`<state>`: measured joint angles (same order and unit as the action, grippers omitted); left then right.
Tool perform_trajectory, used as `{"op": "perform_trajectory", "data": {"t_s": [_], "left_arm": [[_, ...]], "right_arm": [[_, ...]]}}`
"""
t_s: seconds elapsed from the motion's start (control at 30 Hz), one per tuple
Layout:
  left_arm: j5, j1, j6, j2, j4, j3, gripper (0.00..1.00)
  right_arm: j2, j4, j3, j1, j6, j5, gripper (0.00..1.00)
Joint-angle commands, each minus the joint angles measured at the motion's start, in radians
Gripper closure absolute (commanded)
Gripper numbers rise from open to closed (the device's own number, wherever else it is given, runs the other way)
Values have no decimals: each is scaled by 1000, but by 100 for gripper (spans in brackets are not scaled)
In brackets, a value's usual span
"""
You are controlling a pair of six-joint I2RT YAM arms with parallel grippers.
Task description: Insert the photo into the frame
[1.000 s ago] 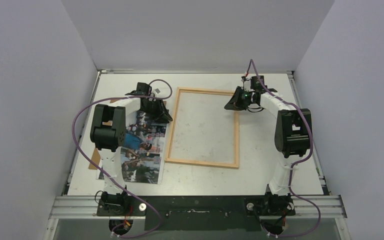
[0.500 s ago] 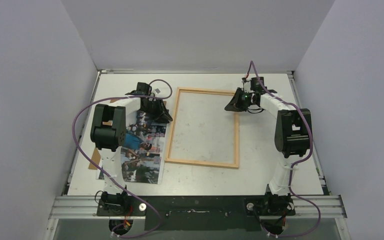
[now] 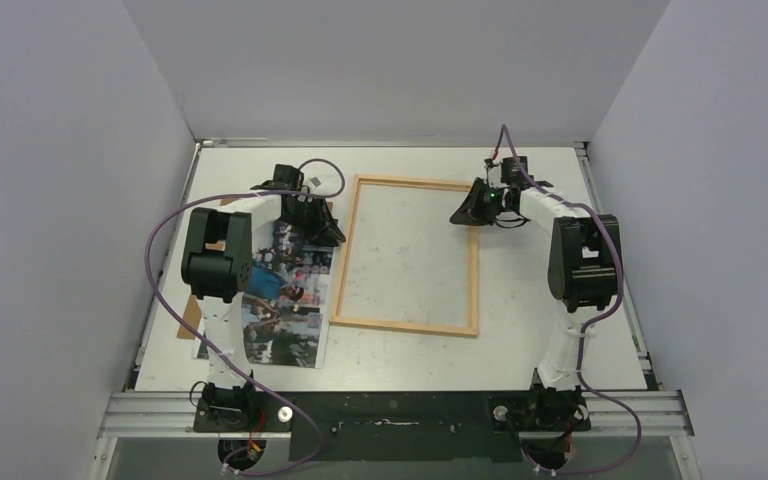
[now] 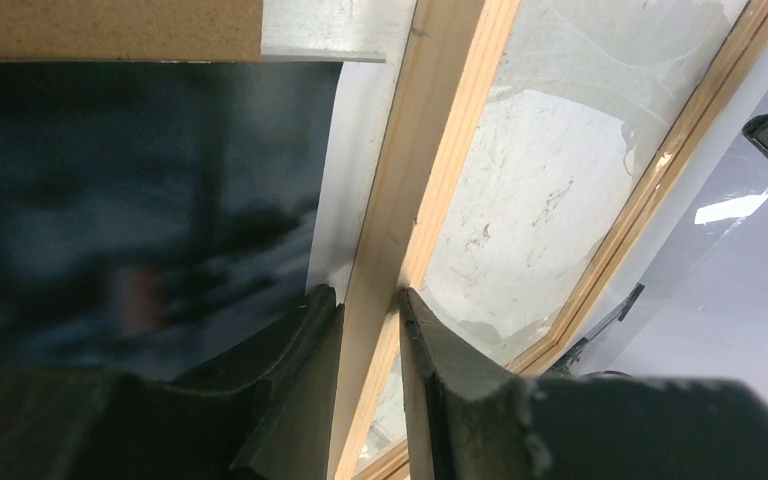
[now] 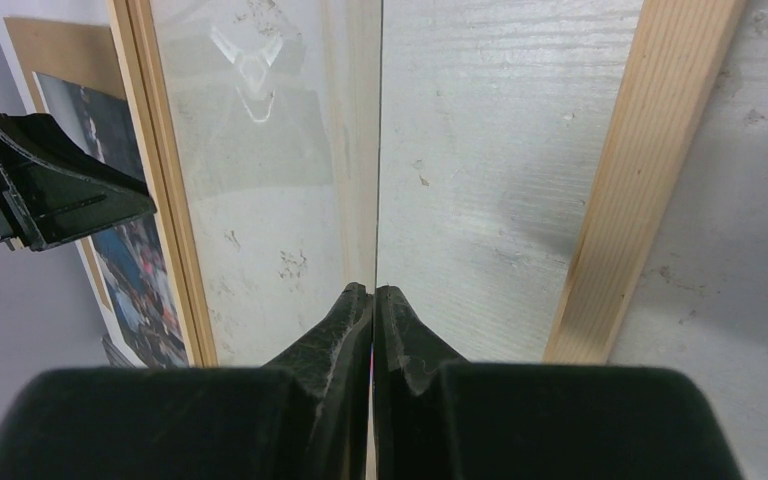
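Observation:
The light-wood frame (image 3: 405,325) lies flat mid-table. My left gripper (image 3: 332,235) is shut on its left rail (image 4: 430,130); the wood fills the gap between my fingers at the left gripper (image 4: 368,295). The photo (image 3: 285,300) lies face up left of the frame and shows dark and blurred as the photo (image 4: 110,200). My right gripper (image 3: 465,208) hovers over the frame's far right corner. In its wrist view the right gripper (image 5: 373,290) is shut on a thin clear sheet (image 5: 378,150) seen edge-on, with the frame's right rail (image 5: 650,170) beyond.
A brown backing board (image 3: 192,315) lies under the photo, its edge showing as the board (image 4: 110,28). The left arm's body hides part of the photo from above. Grey walls close in three sides of the table.
The right gripper has come down slightly with the clear sheet. The left gripper, frame and photo have not moved.

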<state>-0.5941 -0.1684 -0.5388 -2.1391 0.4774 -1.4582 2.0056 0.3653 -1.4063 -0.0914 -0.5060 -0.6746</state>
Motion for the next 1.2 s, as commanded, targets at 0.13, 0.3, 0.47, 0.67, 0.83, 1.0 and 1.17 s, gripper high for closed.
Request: {"op": "perform_trajectory", "data": {"t_s": [0.13, 0.3, 0.47, 0.67, 0.83, 1.0, 1.17], "left_arm": [[19, -14, 25, -34, 28, -31, 74], [18, -16, 26, -34, 27, -30, 74], [19, -16, 23, -33, 28, -30, 74], [23, -16, 25, -32, 39, -39, 74], [22, -16, 27, -35, 52, -54, 74], [13, -9, 24, -49, 97, -91, 74], [25, -11, 19, -31, 83, -77, 74]], "right_arm": [[3, -79, -6, -10, -22, -32, 100], [4, -77, -8, -13, -33, -26, 97], [-4, -59, -9, -14, -40, -12, 92], [-13, -40, -9, -12, -60, 1, 78], [-31, -41, -9, -14, -90, 5, 64], [-40, 22, -36, -20, -105, 18, 51], [-64, 108, -50, -33, -79, 98, 46]]}}
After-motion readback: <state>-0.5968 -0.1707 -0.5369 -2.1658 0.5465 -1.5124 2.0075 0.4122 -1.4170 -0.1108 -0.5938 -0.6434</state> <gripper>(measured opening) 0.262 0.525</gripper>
